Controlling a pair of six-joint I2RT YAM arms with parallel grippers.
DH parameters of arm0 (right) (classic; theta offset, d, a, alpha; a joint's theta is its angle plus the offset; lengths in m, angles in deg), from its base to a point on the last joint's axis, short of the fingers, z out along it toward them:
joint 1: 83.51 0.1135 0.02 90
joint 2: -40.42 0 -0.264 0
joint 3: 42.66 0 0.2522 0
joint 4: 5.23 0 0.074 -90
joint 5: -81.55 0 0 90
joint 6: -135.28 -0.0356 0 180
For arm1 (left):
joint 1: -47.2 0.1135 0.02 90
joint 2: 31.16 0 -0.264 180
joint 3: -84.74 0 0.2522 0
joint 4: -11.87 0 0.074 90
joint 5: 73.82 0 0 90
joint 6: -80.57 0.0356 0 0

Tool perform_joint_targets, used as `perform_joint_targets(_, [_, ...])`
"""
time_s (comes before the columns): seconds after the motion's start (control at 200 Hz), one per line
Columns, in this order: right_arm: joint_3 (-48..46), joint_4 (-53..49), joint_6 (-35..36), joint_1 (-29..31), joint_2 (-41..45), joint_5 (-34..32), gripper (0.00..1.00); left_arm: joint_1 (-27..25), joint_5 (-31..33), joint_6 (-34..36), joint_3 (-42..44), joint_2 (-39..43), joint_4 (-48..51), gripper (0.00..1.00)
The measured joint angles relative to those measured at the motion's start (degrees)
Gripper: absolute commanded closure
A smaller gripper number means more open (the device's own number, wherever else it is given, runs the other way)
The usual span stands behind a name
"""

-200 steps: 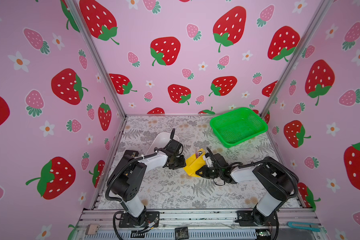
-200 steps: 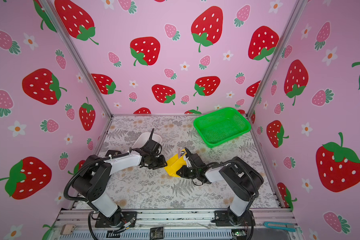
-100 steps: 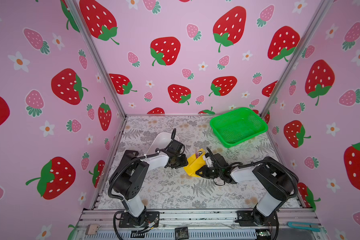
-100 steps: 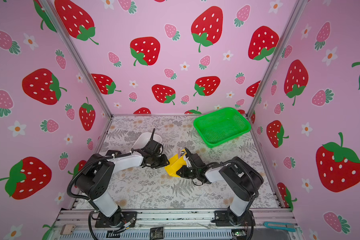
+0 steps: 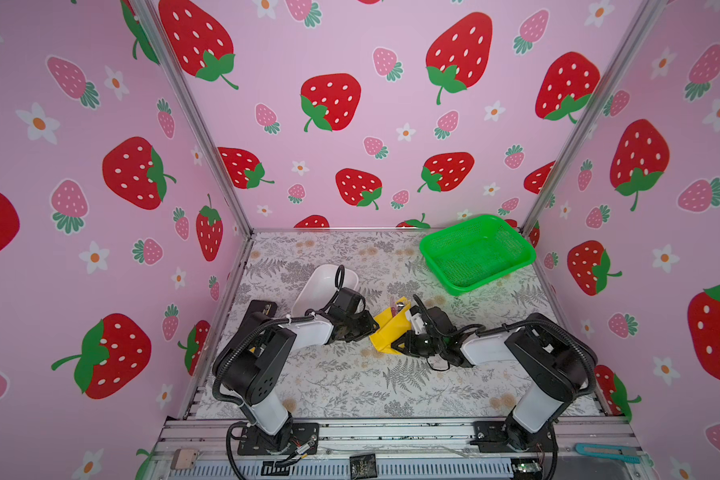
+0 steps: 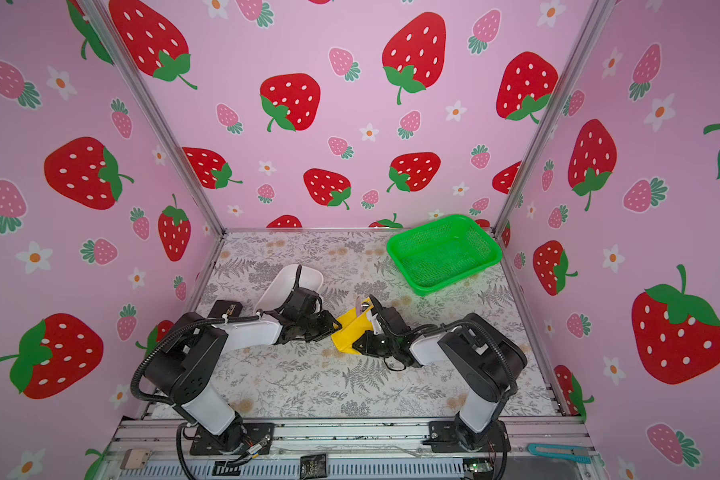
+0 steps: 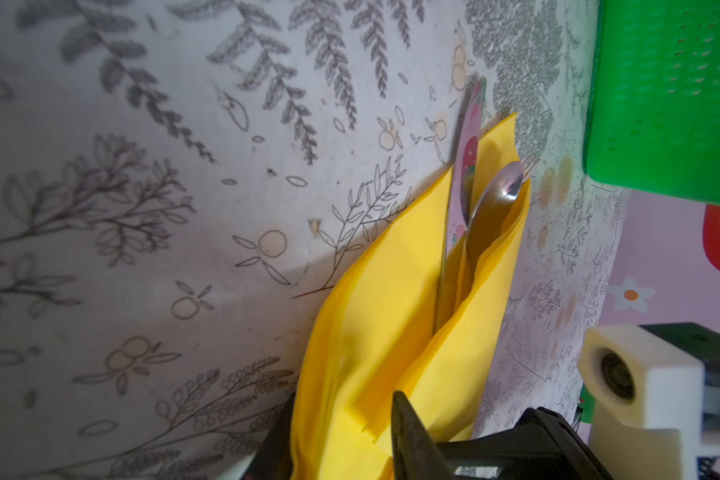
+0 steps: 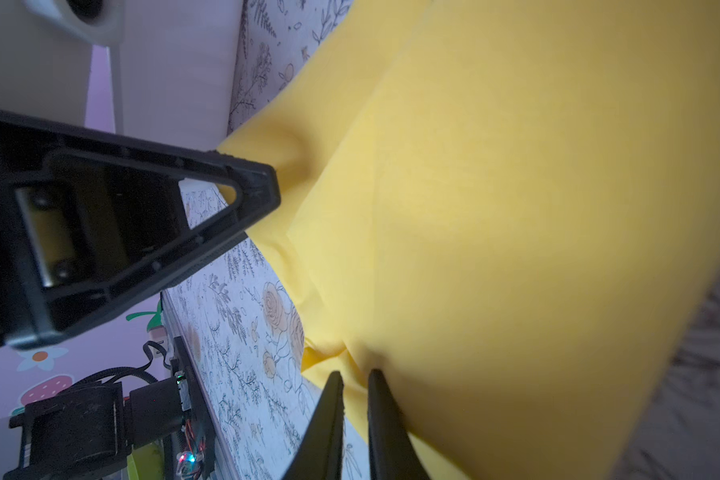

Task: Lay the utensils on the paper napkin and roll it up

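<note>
Paper is what both arms want: on the left side of the paper napkin (image 5: 387, 332), the left gripper (image 5: 373, 327) is closing its jaws around one edge, not yet gripping it. The utensils (image 7: 501, 189) lie inside the napkin's fold, shiny heads poking out, so they cannot slide away. On the napkin's right side, the right gripper (image 8: 355, 376) pinches the other edge with jaws almost shut, ready to roll, I think.

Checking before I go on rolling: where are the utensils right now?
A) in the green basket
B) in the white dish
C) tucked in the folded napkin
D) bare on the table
C: in the left wrist view the utensils lie in the fold of the napkin, with only their shiny heads poking out.
</note>
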Motion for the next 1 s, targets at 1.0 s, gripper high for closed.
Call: perform_joint_targets(1.0, [-0.3, -0.3, -1.2, 0.0, 1.0, -1.6, 0.84, -0.1, -2.2, 6.7, -3.3, 2.2, 6.8, 0.98])
